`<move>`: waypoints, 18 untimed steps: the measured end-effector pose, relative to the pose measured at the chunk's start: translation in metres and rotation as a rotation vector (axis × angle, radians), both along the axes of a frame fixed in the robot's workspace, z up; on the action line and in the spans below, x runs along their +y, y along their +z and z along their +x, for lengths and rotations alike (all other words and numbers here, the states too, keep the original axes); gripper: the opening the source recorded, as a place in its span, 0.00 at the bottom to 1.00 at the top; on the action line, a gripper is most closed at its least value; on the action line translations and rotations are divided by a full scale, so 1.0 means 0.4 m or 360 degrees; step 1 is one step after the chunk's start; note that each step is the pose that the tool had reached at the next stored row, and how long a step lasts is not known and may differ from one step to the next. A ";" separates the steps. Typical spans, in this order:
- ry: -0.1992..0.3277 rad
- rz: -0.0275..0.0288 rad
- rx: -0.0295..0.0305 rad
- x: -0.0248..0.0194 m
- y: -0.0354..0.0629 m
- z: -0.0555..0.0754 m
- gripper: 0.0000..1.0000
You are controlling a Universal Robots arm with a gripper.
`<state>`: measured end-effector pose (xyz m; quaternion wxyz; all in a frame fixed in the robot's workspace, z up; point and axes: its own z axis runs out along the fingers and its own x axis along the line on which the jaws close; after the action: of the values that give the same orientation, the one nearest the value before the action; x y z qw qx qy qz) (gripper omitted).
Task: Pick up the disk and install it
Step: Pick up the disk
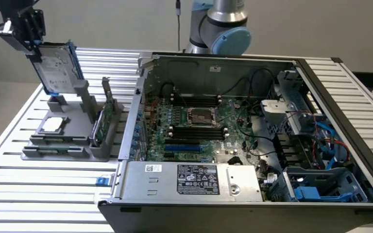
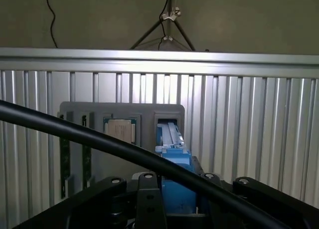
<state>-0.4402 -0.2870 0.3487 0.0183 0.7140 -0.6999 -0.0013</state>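
Disk [image 1: 57, 68] hangs from the claw [image 1: 35, 46], which pinches its upper end, on the exterior view's left, over the far part of the table [image 1: 44, 194]. The disk stands nearly upright and a little tilted, with its white label facing the camera and a blue rail along its edge. Its lower end is right at the upright slot of the grey holder [image 1: 66, 145]; I cannot tell whether it touches the slot or is just clear of it. On the holder, a square silver processor chip [image 1: 52, 124] lies flat in its recess, and a thin green circuit card [image 1: 109, 104] stands on edge at the side nearer the computer case [image 1: 238, 60]. The case lies open on the table, on the exterior view's right of the holder, with its motherboard [image 1: 199, 131] exposed. The arm's base [image 1: 222, 26] rises behind the case. In the wrist view, the disk's blue rail sits between the black claw parts, with the holder and chip beyond it. A black cable [image 2: 99, 141] slants across in front.
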 end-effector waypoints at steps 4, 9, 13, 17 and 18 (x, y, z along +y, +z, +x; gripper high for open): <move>0.0000 -0.00001 -0.00006 0.000 0.044 0.000 0.33; 0.0000 -0.00002 -0.00005 0.000 0.100 0.007 0.33; 0.0000 -0.00001 -0.00008 -0.001 0.145 0.023 0.33; 0.0000 -0.00001 -0.00010 -0.007 0.183 0.066 0.33; 0.0000 -0.00002 -0.00006 -0.008 0.193 0.077 0.33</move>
<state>-0.4095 -0.2903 0.4260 0.0182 0.7140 -0.6999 -0.0011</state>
